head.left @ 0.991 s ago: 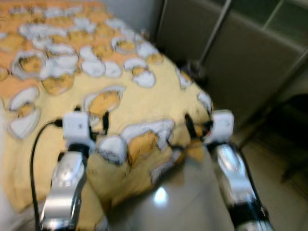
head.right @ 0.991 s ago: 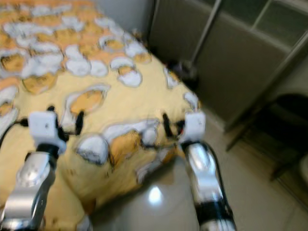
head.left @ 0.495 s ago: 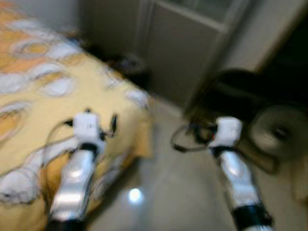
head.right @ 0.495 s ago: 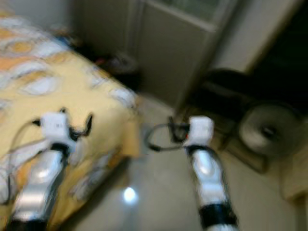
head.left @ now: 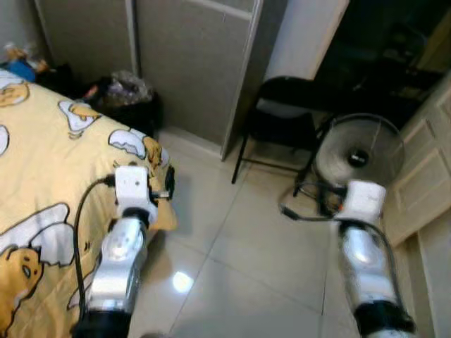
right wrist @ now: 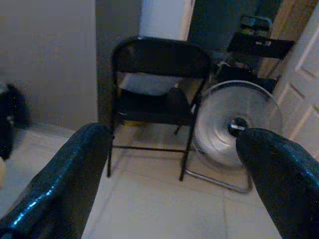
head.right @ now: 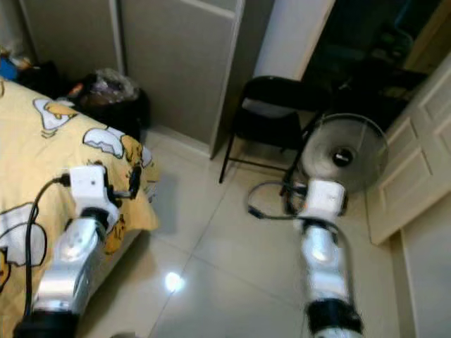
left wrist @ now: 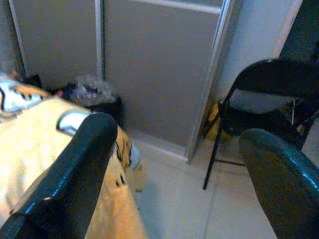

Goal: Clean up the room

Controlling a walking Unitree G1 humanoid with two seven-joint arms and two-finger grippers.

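My left gripper (left wrist: pixel 174 134) is open with nothing between its fingers; it hangs over the corner of a bed with a yellow duck-print blanket (head.left: pixel 42 176). My right gripper (right wrist: pixel 169 134) is also open and holds nothing, out over the tiled floor (head.left: pixel 246 267) and facing a black folding chair (right wrist: pixel 154 84) and a round floor fan (right wrist: pixel 238 124). Both silver arms reach forward in the eye views, the left one (head.left: pixel 123 246) by the bed edge, the right one (head.left: pixel 363 246) near the fan.
A black bin with a crumpled bag (head.left: pixel 123 98) stands against grey sliding doors (head.left: pixel 190 63) past the bed corner. The folding chair (head.left: pixel 282 116) and fan (head.left: pixel 358 155) stand at the far wall. A white door (head.left: pixel 423 169) is on the right.
The whole view has swung to the right: the bed has slid to the left edge, and the chair, fan and door have come into sight. Both grippers stay open.
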